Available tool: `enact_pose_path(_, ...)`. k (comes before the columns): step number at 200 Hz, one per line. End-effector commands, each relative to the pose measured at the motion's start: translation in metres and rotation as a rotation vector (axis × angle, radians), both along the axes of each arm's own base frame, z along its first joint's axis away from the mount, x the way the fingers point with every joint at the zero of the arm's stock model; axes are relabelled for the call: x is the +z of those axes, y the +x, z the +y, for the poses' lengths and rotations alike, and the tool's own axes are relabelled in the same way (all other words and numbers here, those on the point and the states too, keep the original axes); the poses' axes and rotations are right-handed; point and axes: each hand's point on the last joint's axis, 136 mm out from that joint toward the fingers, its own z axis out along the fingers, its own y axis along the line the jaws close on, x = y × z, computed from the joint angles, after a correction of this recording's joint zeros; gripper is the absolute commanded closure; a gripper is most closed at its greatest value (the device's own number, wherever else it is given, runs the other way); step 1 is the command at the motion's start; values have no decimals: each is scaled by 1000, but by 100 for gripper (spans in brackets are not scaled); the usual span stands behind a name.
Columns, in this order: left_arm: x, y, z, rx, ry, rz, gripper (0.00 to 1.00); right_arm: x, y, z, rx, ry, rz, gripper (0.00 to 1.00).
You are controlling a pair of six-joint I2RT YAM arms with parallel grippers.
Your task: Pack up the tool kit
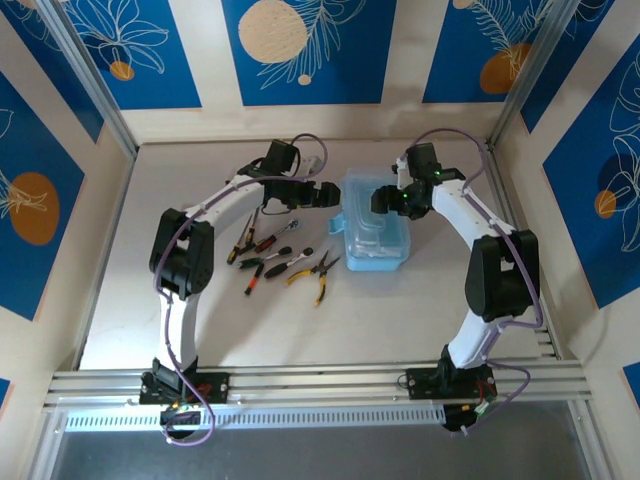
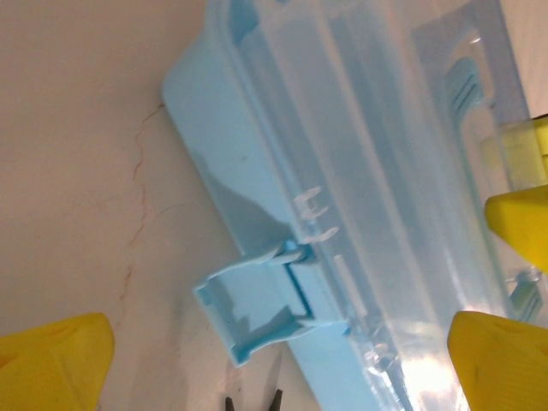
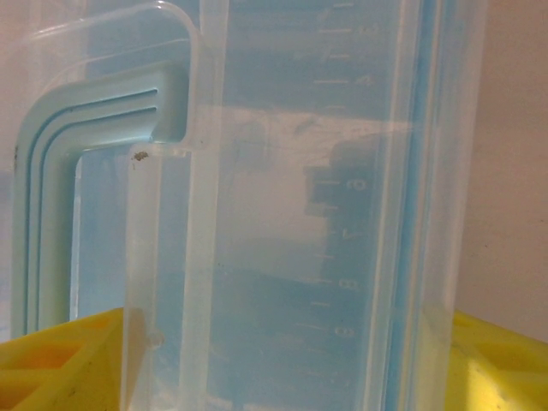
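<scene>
The light-blue case [image 1: 378,240] with its clear lid [image 3: 282,171] stands at the table's middle right. Its side latch [image 2: 257,308] is flipped outward. My left gripper [image 1: 328,195] is open at the case's left side, and its yellow fingers [image 2: 51,360] straddle the latch without touching it. My right gripper [image 1: 386,203] hovers low over the case's far right part, open, with its fingers [image 3: 60,364] spread wide on either side of the lid. Yellow-handled pliers [image 1: 320,270], red-and-black screwdrivers [image 1: 262,244] and a silver ratchet wrench [image 1: 287,229] lie loose left of the case.
Several more small tools lie in the same cluster [image 1: 258,275] between the left arm and the case. Plier tips [image 2: 253,402] show just below the latch. Blue patterned walls [image 1: 300,50] enclose the table on three sides.
</scene>
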Motion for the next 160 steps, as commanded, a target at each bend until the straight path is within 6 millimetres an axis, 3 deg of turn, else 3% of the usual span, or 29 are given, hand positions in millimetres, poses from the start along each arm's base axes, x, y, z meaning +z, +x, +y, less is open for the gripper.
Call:
enact_pose_path(1,27,1,4,-12,-18,-47,0,-2,-11,-2,20,61,14,58)
enact_pose_path(98,49,-7,-33,-72,-153,-46,0,35,-6,-5,23,277,-89,62)
enact_pose_path(132,66,-15,-60,-115,-277,-39,0,37,-8,-5,24,352,-92,62)
enact_pose_path(160,69,-19,-74,-132,-323,-28,0,40,-9,-1,38,426,-97,63)
